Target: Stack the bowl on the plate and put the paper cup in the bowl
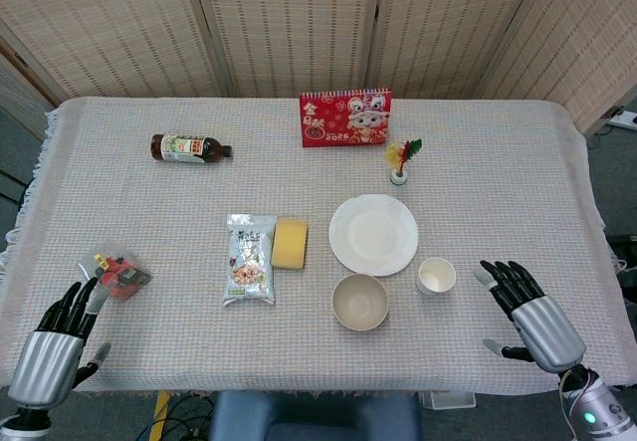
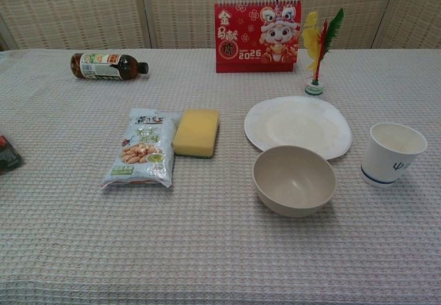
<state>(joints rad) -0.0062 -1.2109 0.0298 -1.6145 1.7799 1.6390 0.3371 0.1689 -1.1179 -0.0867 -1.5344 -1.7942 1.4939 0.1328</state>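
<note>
A white plate (image 1: 373, 234) (image 2: 298, 125) lies flat, right of the table's centre. Just in front of it stands an empty beige bowl (image 1: 359, 302) (image 2: 294, 180), upright on the cloth. A white paper cup (image 1: 435, 276) (image 2: 391, 153) stands upright to the right of the bowl, empty. My right hand (image 1: 528, 312) rests near the table's front right edge, fingers apart, holding nothing, a short way right of the cup. My left hand (image 1: 58, 336) lies at the front left corner, fingers spread and empty. Neither hand shows in the chest view.
A snack bag (image 1: 250, 259) and a yellow sponge (image 1: 290, 243) lie left of the plate. A dark bottle (image 1: 187, 148) lies at the back left. A red calendar (image 1: 345, 118) and a feathered shuttlecock (image 1: 401, 158) stand behind the plate. A small red packet (image 1: 117, 274) lies by my left hand.
</note>
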